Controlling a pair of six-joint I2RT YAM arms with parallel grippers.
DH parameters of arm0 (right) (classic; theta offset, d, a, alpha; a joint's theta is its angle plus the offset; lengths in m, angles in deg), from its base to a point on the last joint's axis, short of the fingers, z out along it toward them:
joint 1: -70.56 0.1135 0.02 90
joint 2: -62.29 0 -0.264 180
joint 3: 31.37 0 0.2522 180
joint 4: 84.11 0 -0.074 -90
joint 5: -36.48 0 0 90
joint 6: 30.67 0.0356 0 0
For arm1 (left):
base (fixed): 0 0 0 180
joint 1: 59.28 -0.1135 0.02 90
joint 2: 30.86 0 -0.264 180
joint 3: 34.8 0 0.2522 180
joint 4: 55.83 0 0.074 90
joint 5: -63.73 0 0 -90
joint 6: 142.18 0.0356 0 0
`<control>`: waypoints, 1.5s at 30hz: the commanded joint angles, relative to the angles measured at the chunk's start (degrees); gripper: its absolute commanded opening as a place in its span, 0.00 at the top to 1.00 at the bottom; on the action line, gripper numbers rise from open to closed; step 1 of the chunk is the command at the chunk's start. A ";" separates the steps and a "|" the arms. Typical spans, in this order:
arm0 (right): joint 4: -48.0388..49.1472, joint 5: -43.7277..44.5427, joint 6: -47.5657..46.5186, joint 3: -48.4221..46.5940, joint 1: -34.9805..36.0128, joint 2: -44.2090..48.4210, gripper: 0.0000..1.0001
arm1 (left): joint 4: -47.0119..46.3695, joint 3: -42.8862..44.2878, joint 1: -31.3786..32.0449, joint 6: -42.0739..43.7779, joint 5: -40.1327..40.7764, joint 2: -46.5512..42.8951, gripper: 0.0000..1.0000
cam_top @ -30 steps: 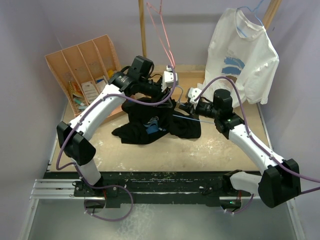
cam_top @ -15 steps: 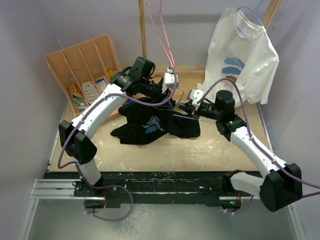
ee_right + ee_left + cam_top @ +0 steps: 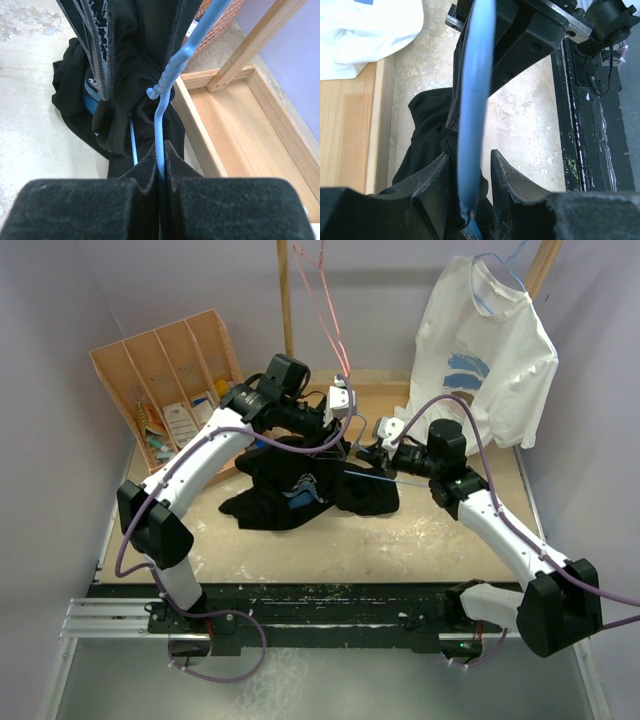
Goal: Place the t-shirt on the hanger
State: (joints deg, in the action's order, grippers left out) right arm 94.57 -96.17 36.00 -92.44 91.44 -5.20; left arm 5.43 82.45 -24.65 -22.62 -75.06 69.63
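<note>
Right gripper [image 3: 161,150] is clamped on the thin light-blue wire hanger [image 3: 169,75] just below its twisted neck. Left gripper [image 3: 469,167] stands parted around the same wire. The black cloth t-shirt [image 3: 300,488] lies bunched mid-frame in the top view, its lettering unreadable. A white t-shirt with blue print [image 3: 490,350] hangs upper right.

"What does the room look like on your feed?"

"I see plain lilac walls [image 3: 60,300] all round, evenly lit. The table [image 3: 420,540] is pale, scuffed board."

"Any furniture?"

"A slanted wooden divider rack [image 3: 130,360] at the back left, wooden posts [image 3: 287,300] behind, and a grey surface [image 3: 330,690] below the near edge."
</note>
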 commanded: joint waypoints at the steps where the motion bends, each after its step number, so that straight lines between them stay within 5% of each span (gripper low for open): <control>1: 4.55 -0.29 1.44 -1.29 0.30 -0.51 1.00 | -2.41 -0.17 0.35 -0.33 -0.98 -3.92 0.61; 35: 8.80 0.36 3.37 1.52 0.35 -0.78 1.00 | -1.98 -8.07 0.43 0.99 3.11 -10.19 0.54; 40: 9.05 0.25 3.48 1.47 0.32 -0.84 1.00 | -2.20 -6.92 0.44 0.32 3.75 -10.74 0.40; 45: 9.02 0.01 3.44 1.74 0.33 -0.54 1.00 | -2.62 -6.63 0.43 0.30 4.67 -10.69 0.38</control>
State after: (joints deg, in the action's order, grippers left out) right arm 99.23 -95.06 38.78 -90.62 91.55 -7.03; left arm 5.08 74.25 -24.58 -22.59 -70.93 60.93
